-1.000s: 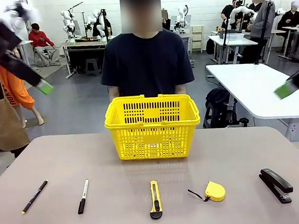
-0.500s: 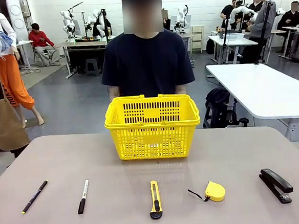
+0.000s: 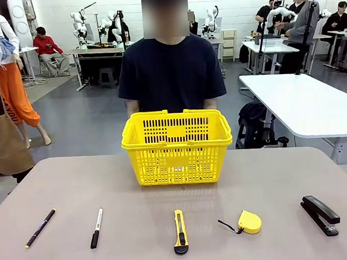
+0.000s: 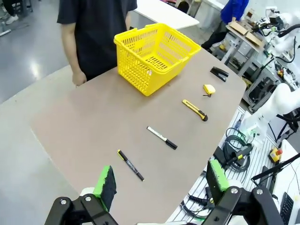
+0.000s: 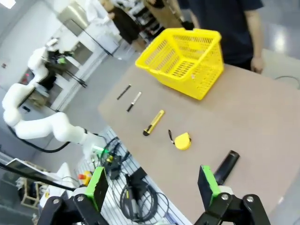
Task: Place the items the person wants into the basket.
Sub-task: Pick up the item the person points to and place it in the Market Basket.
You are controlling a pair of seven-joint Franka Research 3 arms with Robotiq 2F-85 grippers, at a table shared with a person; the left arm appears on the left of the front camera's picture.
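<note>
Hands (image 4: 161,179) (image 5: 152,183) lifted (spread wide), slotted yellow basket (image 3: 178,159)

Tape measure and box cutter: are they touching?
Apart. The front view shows bare table between the tape measure and the box cutter.
</note>
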